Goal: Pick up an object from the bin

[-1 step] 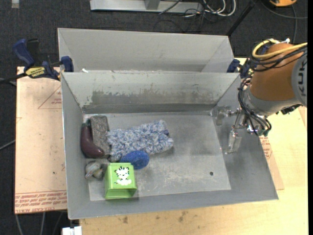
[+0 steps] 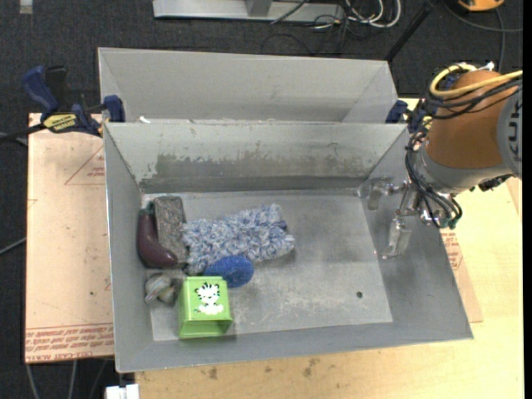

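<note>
the grey metal bin [image 2: 249, 152] has its things gathered toward 9 o'clock. a blue-and-white knitted cloth [image 2: 237, 235] lies nearest the middle. at its 9 o'clock end are a grey-brown block [image 2: 170, 221] and, touching that, a dark purple rounded thing [image 2: 150, 243] against the left wall. a small blue lump [image 2: 229, 270] sits just at the cloth's 6 o'clock edge. a green box with a white animal picture [image 2: 204, 307] lies at 7 o'clock, beside a small grey piece [image 2: 160, 288]. the jaws hang at 3 o'clock by the right wall, over bare floor, well apart from the heap, under the arm's orange cover [image 2: 465, 131].
</note>
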Motion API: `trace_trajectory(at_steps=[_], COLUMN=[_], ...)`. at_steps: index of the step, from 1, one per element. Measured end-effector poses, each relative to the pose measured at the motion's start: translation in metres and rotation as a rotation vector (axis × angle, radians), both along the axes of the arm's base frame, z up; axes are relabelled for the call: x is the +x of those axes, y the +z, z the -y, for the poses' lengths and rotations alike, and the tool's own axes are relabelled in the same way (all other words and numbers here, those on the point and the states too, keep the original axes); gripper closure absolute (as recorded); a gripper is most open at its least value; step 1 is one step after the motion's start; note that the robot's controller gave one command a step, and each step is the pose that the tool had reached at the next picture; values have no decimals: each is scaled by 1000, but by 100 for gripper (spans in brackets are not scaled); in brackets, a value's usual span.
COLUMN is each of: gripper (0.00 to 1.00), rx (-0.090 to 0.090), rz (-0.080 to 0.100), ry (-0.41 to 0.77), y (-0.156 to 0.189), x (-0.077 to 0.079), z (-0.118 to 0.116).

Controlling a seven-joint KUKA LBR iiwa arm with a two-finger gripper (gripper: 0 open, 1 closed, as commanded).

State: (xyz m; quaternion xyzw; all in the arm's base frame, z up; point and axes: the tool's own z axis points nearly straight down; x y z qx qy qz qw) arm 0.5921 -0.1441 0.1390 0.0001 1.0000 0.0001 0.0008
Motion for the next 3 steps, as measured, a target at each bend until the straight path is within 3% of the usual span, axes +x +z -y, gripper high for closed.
trace_trajectory(at_steps=[1, 2, 3], gripper=[0, 0, 0], rx=[-1, 6, -1], rz=[0, -12, 7], ry=[-1, 78, 88], y=[-1, 19, 44], x=[1, -11, 3], z=[-2, -33, -61])
